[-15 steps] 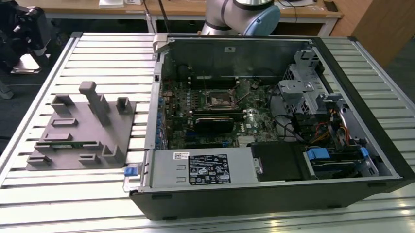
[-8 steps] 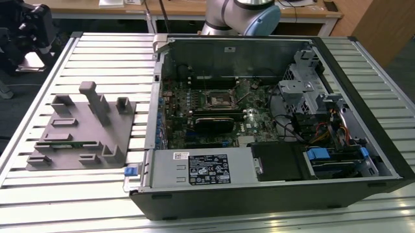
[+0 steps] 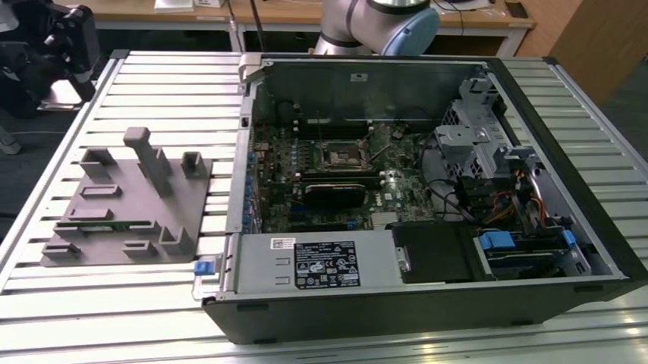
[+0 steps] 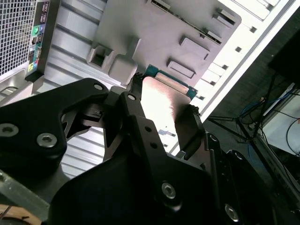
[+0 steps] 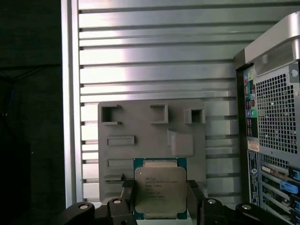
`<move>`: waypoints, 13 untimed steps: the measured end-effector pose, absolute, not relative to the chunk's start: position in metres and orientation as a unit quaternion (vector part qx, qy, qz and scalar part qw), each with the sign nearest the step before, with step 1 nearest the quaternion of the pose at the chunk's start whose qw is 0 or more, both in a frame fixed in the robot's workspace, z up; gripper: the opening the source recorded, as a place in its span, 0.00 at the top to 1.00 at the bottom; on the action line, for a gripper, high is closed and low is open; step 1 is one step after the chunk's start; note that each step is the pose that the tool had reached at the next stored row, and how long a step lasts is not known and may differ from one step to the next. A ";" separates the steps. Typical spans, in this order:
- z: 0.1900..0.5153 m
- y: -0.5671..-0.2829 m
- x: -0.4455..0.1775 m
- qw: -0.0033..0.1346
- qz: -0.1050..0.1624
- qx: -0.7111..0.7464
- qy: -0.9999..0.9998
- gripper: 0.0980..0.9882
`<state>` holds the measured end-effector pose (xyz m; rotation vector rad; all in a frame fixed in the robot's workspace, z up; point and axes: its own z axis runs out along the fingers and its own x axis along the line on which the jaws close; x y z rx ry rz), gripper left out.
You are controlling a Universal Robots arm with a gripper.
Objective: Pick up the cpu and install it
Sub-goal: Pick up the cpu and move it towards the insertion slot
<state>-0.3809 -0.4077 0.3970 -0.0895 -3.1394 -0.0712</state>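
Note:
The cpu (image 5: 159,187) is a small flat square chip with a silvery top and a green rim, and it sits clamped between my two black fingers (image 5: 127,193). My gripper (image 5: 159,190) is shut on its two opposite edges. In the second wrist view the same cpu (image 4: 165,101) shows as a shiny plate inside the gripper (image 4: 164,97). It hangs in the air well above the grey tray (image 5: 150,133), clear of it. On the motherboard in the exterior view, the black square socket frame (image 3: 342,155) lies inside the open computer case (image 3: 426,303).
The grey tray (image 3: 132,220) with upright posts and a thin green memory strip (image 3: 120,225) lies on the slatted metal table (image 3: 162,83), at the exterior view's left of the case. The arm's base (image 3: 380,26) stands behind the case. Cables and drive bays (image 3: 506,197) crowd the case's right side.

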 end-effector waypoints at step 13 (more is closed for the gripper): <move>0.399 -0.408 -0.357 0.000 -0.026 -0.028 -0.999 0.51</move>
